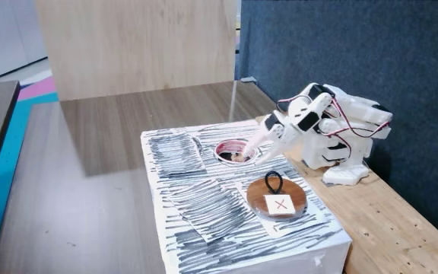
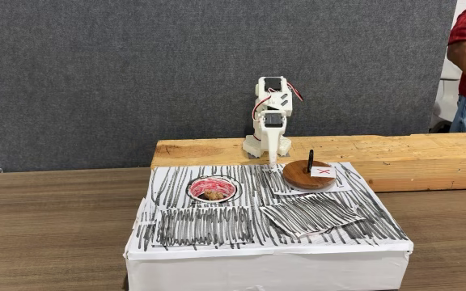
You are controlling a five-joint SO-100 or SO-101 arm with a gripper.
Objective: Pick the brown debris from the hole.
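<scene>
Reach phase, no grasp yet. Arm (image 1: pixel 310 114) stretched from its base on the wooden plank (image 2: pixel 395 153) toward the hole (image 1: pixel 234 151); in a fixed view gripper (image 1: pixel 248 154) tip sits at the hole's right rim, just beside the opening. Jaws state: slightly open; cannot tell whether they are moving. Brown debris (image 2: pixel 213 193) lies inside the hole (image 2: pixel 213 189), low in the opening, resting against the pinkish rim on the near side. Looks slightly elongated, long axis roughly left-right in that fixed view; pointing direction not resolvable. Wooden disc (image 2: pixel 308 175) with red X label sits well apart on the striped box (image 2: pixel 217 226). Next move probably: open jaws, centre over lump, descend clear of the rim, close across the short axis.
</scene>
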